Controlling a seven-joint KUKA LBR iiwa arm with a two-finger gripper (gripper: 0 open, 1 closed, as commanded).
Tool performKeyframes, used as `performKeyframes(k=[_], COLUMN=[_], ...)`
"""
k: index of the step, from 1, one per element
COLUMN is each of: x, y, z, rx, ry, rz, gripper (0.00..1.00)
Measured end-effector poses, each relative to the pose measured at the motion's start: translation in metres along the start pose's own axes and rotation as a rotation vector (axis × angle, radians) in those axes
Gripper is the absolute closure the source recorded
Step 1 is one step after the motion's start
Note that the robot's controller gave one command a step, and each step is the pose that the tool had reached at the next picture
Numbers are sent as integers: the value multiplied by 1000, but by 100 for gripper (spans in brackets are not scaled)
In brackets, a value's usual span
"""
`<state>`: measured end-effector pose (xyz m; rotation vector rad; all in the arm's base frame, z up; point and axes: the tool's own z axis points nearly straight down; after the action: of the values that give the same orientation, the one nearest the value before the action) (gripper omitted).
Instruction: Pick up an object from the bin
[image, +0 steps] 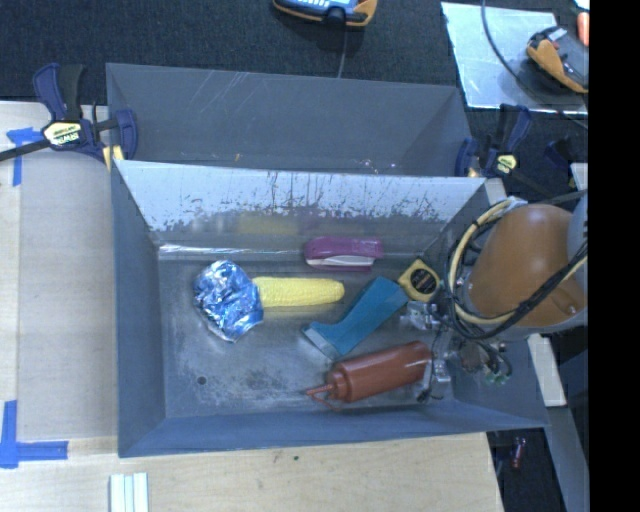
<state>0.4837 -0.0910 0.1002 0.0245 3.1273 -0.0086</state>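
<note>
Where the arm (525, 265) enters, a brown bottle (378, 372) flanks a blue scraper (357, 318).

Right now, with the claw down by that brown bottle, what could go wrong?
The claw sits at the wide end of the bottle, close to the right wall, and may scrape it. The bottle lies flat and is round, so it could roll away. The scraper beside it may get dragged along.

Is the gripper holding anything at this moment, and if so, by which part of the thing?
It cannot be told. The gripper is at the wide base end of the brown squeeze bottle, but whether it grips it is unclear.
</note>
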Motion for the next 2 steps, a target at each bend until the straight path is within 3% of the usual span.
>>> performKeyframes(k=[1,2], x=[-17,-17], y=[19,19], z=[24,24], rx=[3,3], ry=[-8,-8], rz=[-63,-64], gripper=[100,100])
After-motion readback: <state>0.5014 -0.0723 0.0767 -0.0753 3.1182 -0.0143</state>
